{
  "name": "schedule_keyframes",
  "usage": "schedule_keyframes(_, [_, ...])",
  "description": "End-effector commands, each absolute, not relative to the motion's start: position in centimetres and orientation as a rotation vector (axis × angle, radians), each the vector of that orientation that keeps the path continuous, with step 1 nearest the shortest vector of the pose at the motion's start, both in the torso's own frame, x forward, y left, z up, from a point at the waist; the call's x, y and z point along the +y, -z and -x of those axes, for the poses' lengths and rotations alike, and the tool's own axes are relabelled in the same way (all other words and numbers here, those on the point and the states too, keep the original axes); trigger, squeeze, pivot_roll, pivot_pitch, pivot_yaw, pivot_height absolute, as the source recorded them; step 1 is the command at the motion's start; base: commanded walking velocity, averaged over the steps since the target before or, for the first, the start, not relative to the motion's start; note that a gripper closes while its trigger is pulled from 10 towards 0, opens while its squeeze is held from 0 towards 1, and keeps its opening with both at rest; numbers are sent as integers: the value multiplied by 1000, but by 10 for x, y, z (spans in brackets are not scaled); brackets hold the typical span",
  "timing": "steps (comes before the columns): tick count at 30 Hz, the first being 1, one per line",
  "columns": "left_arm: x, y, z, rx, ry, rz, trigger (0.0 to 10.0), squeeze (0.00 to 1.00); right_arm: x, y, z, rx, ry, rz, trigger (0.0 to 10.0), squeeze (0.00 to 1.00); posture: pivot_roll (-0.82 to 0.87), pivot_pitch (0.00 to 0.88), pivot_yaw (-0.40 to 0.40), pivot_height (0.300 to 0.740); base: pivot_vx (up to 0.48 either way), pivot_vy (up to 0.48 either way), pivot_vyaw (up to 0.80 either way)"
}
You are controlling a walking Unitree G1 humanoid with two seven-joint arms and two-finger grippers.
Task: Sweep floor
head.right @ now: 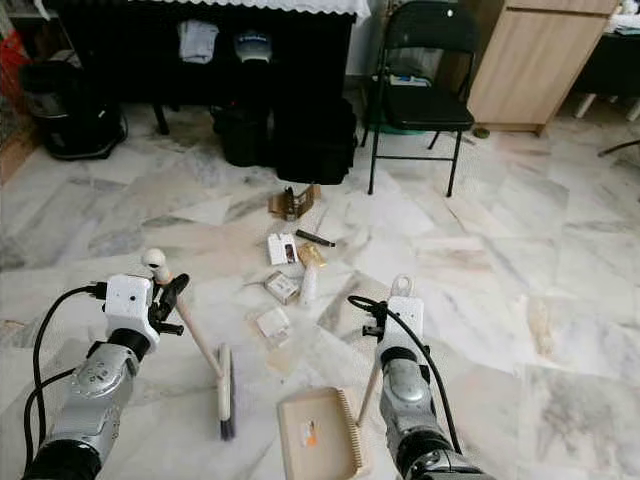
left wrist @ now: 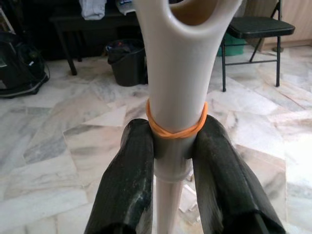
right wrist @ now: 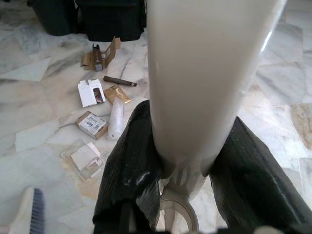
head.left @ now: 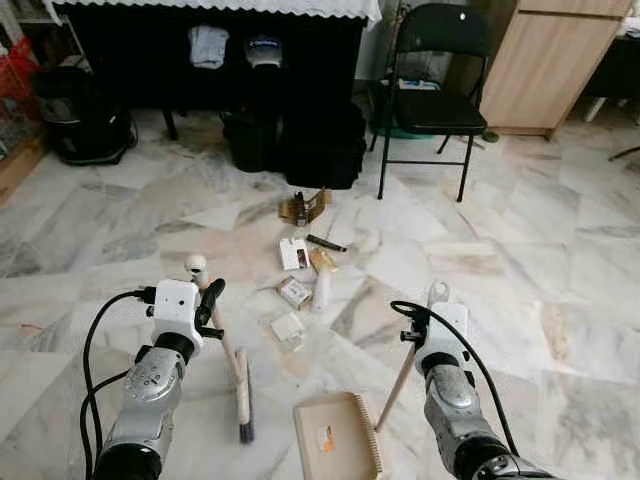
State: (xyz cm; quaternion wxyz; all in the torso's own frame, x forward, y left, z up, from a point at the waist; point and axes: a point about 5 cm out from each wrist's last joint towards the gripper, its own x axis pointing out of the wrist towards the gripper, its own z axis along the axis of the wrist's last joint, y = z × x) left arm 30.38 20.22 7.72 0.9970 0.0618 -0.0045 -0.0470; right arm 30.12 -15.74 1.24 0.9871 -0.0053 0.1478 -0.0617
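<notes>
My left gripper (left wrist: 175,132) is shut on the cream broom handle (left wrist: 175,92), just below an orange rubber band (left wrist: 176,127). The broom's bristle head (head.left: 243,400) rests on the marble floor in front of me. My right gripper (right wrist: 192,122) is shut on the cream dustpan handle (right wrist: 209,68). The beige dustpan (head.left: 335,435) lies flat on the floor between my arms. Litter is scattered ahead: a torn cardboard box (head.left: 303,207), a dark stick (head.left: 325,243), a white carton (head.left: 293,253), a gold packet (head.left: 322,260), a white tube (head.left: 322,290), a small box (head.left: 294,291) and a clear plastic pack (head.left: 288,328).
A black folding chair (head.left: 432,80) stands at the back right, beside a wooden cabinet (head.left: 550,60). Black bags (head.left: 320,145) sit under a dark cloth-covered table (head.left: 210,50). A black bin-like machine (head.left: 80,115) is at the far left. Open marble floor lies to the right.
</notes>
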Motion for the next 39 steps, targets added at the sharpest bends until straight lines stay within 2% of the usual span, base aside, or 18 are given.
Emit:
schedule_keyframes(1, [202,-82,-305,-38,96,-136,10000,0,-162,-9,-299,319,138,13,10000,0,114,66,-76,740,289,0,-763])
schedule_keyframes(6, [202,-82,-305,-38,96,-135,10000,0,-162,-9,-299,316,136,17,10000,0,115,66,-77,740,289,0,-673])
schedule_keyframes(39, [207,-82,-305,-34,64,-149,10000,0,-157,-8,-298,319,115,28,10000,0,114,66,-79,740,290,0,0])
